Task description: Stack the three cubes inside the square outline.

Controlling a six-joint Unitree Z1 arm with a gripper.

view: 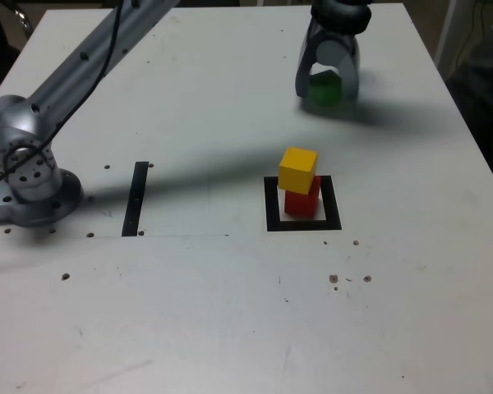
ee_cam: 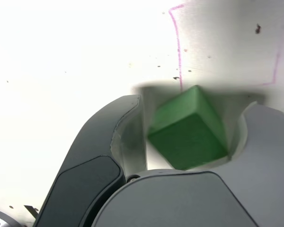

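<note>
The jaws pinch the green cube (view: 324, 89) (last one); next it must lift onto the yellow cube (view: 298, 169) inside the outline (view: 271, 207).

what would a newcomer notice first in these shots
The yellow cube sitting a bit askew on the red cube inside the square outline at mid-table. Beyond it, the end effector straddles the green cube, which fills the wrist view between the jaws.

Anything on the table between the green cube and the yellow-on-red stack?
No. In the exterior view, only bare white table separates the green cube from the yellow cube.
</note>
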